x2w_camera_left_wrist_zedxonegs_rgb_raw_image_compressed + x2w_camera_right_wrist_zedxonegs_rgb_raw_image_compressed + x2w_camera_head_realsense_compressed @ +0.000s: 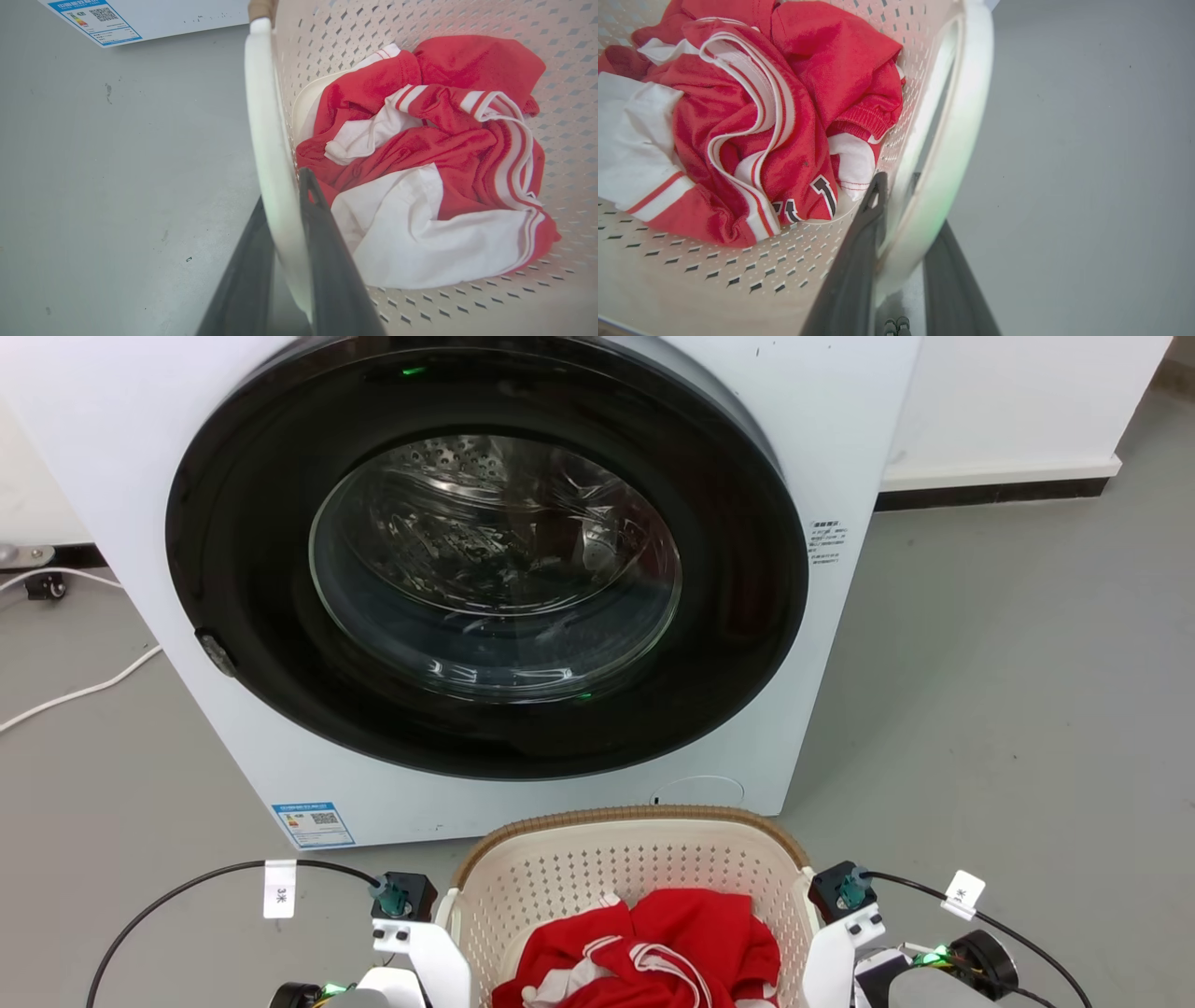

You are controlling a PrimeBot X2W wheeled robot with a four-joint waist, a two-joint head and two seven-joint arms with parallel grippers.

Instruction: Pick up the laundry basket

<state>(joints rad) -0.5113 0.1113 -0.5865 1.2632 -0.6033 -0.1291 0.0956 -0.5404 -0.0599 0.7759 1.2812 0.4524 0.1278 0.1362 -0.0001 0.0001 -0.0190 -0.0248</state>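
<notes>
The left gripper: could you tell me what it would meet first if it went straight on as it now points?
The left gripper straddles the white handle of the laundry basket, so that handle comes first; the inner finger would probably then press into the red and white clothes, though depth is unclear.

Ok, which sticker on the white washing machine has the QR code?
The blue-bordered sticker at the white washing machine's lower left; the white sticker near its right edge shows only print.
</notes>
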